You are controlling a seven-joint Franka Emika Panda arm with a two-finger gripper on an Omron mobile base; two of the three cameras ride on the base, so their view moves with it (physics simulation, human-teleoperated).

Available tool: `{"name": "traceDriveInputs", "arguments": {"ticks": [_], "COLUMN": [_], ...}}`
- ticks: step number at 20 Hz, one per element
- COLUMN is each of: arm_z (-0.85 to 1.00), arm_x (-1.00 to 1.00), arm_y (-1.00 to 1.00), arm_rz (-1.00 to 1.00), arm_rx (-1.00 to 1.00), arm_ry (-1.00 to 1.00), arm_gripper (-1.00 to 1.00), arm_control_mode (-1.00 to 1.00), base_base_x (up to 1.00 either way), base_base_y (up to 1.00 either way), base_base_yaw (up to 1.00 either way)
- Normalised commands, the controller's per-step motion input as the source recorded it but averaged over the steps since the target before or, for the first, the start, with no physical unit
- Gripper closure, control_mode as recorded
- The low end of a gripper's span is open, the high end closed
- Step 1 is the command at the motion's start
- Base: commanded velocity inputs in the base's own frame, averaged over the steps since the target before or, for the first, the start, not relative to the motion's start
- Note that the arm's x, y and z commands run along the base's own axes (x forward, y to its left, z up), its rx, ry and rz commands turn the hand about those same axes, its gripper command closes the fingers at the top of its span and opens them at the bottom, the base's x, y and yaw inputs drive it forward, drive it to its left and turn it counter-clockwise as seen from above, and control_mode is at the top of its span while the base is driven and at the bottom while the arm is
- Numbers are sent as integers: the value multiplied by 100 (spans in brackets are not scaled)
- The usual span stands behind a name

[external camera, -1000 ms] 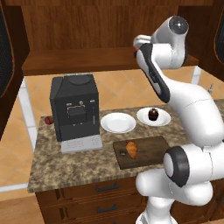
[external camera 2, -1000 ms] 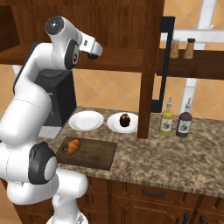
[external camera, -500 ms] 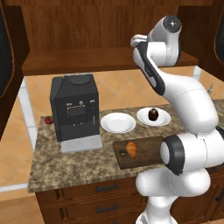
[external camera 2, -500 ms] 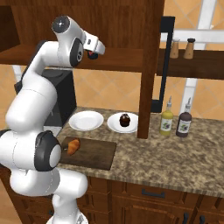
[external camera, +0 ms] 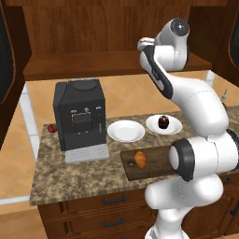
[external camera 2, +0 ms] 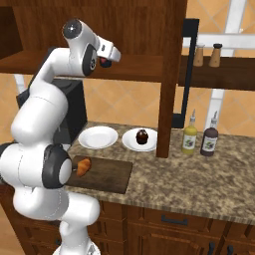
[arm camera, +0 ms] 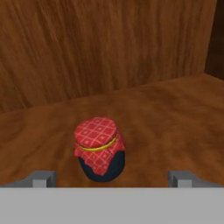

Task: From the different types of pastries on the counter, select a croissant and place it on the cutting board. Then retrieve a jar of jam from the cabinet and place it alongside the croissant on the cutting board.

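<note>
In the hand view the jar of jam [arm camera: 99, 148], dark with a red checked lid, stands upright on the cabinet [arm camera: 166, 109] shelf. My gripper [arm camera: 112, 178] is open, with one fingertip on each side of the jar and just short of it. From the right base view the gripper [external camera 2: 110, 59] is up at the shelf [external camera 2: 139, 67], with a bit of the red jar [external camera 2: 104, 62] beside it. The croissant [external camera: 140, 159] lies on the cutting board [external camera: 158, 169] at the counter's [external camera: 70, 177] front. The dark chocolate pastry [external camera: 163, 122] sits on a white plate [external camera: 175, 126].
An empty white plate [external camera: 126, 130] and a black coffee machine [external camera: 79, 119] stand on the counter, with a small red object [external camera: 52, 128] to the machine's left. Two bottles [external camera 2: 189, 137] stand right of a wooden post [external camera 2: 167, 99]. Shakers [external camera 2: 206, 55] sit on a side shelf.
The arm's upper joints have risen and swung a little, carrying the hand slightly further in at the cabinet shelf. The things on the counter have not moved.
</note>
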Motion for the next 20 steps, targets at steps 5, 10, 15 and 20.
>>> {"name": "traceDriveInputs", "arguments": {"ticks": [5,10,15,20], "arm_z": [0,0,-1,-18], "arm_x": [20,8,10,23], "arm_y": [0,0,0,0], "arm_rz": [0,0,0,0], "arm_rx": [0,0,0,0], "arm_ry": [0,0,0,4], "arm_gripper": [-100,-100,-100,-100], "arm_control_mode": [-100,-100,-100,-100], "base_base_x": [0,0,0,0], "base_base_y": [0,0,0,0], "base_base_yaw": [0,0,0,0]}}
